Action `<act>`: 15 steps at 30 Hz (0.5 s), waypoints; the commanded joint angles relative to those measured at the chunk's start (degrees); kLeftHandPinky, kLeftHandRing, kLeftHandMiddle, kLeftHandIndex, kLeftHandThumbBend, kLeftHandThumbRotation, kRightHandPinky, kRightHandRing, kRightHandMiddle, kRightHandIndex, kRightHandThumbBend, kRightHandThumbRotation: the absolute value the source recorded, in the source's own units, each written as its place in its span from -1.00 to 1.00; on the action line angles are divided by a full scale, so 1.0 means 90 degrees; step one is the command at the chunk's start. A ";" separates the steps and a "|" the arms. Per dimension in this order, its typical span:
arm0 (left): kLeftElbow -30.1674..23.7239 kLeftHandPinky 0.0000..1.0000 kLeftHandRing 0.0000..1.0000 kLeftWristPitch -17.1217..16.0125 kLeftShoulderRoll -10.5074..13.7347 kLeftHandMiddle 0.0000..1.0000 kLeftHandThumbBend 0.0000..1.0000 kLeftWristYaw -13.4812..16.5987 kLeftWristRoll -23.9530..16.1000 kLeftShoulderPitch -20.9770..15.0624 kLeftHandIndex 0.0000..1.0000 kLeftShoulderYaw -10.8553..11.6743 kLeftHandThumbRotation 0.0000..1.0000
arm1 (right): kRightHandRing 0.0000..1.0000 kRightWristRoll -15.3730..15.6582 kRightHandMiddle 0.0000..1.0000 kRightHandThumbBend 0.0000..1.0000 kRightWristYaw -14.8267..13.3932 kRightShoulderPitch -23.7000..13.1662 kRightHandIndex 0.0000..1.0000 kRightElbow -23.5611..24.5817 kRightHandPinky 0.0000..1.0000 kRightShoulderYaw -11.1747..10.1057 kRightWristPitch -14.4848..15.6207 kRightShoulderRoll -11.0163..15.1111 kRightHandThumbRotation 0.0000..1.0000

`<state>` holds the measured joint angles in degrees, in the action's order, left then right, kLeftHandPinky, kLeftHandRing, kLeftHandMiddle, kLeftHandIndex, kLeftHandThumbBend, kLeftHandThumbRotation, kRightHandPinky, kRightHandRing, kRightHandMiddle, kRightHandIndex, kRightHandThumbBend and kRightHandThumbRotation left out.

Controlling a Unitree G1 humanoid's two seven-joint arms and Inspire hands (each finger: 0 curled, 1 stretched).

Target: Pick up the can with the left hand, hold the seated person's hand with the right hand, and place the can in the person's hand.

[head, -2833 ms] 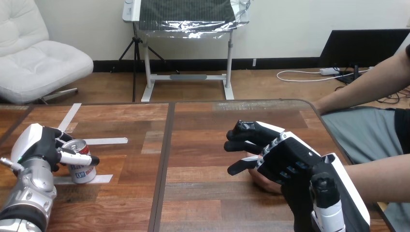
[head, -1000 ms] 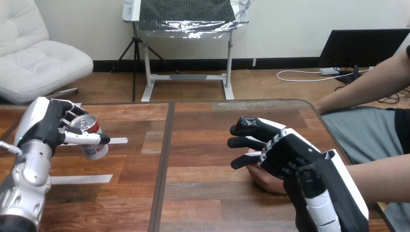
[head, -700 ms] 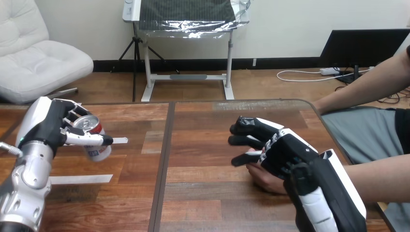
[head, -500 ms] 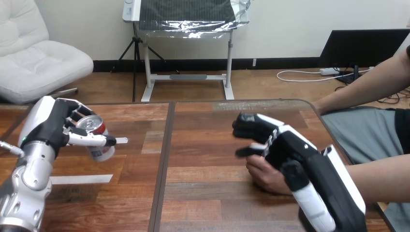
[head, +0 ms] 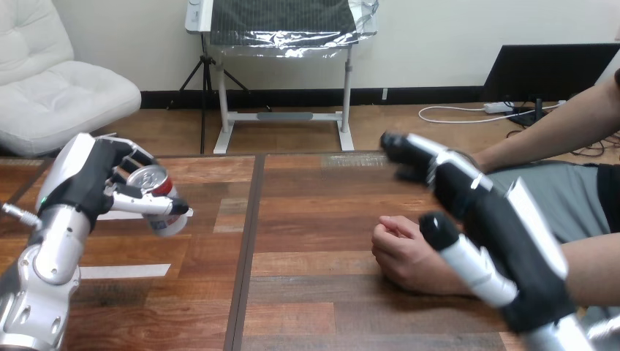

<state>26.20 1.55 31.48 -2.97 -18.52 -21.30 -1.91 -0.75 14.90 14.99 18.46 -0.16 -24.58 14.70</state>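
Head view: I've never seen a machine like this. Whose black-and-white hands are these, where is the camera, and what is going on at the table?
The camera sits on a humanoid robot's head, looking down across a wooden table. The two black-and-white mechanical hands are the robot's own. Its left hand, at the picture's left, has fingers and thumb curled round a drink can, which is lifted off the table and tilted. Its right hand hovers open above the person's hand, seemingly apart from it. That hand belongs to someone seated at the right; it rests on the table, loosely curled. A white tape strip lies on the wood.
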 commanded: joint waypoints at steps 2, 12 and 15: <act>-0.1070 -0.38 -0.32 0.0117 0.0158 -0.19 0.66 -0.0130 0.0042 -0.0221 -0.12 0.0206 -1.00 | 0.84 0.0044 0.80 0.56 -0.0033 -0.0973 0.73 -0.0347 0.81 -0.0479 0.0058 0.0378 0.62; -0.1631 -0.45 -0.39 0.0236 0.0107 -0.20 0.70 -0.0286 0.0051 -0.0023 -0.14 0.0269 -1.00 | 0.74 0.0336 0.76 0.70 -0.0010 -0.1699 0.71 -0.1070 0.59 -0.0811 -0.0051 0.0932 0.47; -0.1913 -0.47 -0.40 0.0287 0.0106 -0.20 0.70 -0.0382 0.0055 0.0087 -0.14 0.0295 -1.00 | 0.71 0.0535 0.76 0.76 0.0105 -0.2028 0.71 -0.1475 0.52 -0.0929 -0.0077 0.1379 0.41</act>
<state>14.43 3.75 31.47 -5.99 -18.46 -19.04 -0.89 2.56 15.09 2.19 8.24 -6.95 -24.62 23.36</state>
